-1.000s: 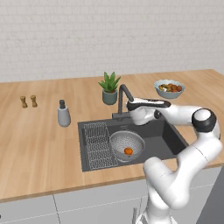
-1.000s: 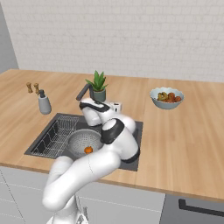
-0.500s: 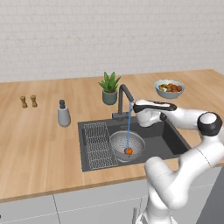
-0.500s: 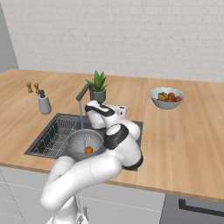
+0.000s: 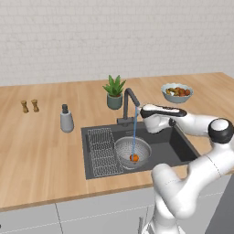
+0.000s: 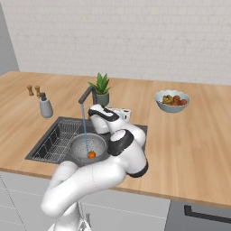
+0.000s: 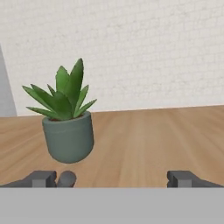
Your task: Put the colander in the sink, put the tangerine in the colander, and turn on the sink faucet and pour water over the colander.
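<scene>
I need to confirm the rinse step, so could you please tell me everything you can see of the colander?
The colander is a round, silvery-grey bowl of perforated metal. It sits upright in the sink, beside the wire rack. The tangerine lies at its bottom. A thin stream of water from the faucet falls straight into it, onto the fruit. The gripper is not touching it.

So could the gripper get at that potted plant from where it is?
Probably yes: the open gripper faces the plant across bare counter, with only the dark end of the faucet's handle between them in the hand view.
</scene>
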